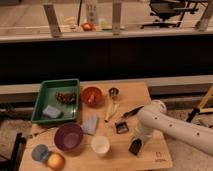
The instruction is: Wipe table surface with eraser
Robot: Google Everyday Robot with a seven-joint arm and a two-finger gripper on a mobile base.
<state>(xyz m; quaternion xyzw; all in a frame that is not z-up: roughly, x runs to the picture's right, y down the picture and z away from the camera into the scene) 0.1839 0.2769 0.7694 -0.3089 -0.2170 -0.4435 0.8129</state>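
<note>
The light tan wooden table surface (116, 158) fills the lower half of the camera view. My white arm comes in from the right, bends, and points down at the table's right side. My gripper (135, 146) is the dark tip at the arm's end, low over or on the tabletop near the front right. A small dark block (121, 127) lies just left of the arm; I cannot tell whether it is the eraser. A flat grey-blue pad (90, 124) lies at the table's middle.
A green tray (46, 88) at back left holds a blue sponge (51, 111). An orange bowl (92, 95), a metal cup (113, 92), pale utensils (111, 111), a purple bowl (68, 136), a white cup (100, 145), a blue lid (40, 152) and an orange fruit (56, 160) crowd the left and middle.
</note>
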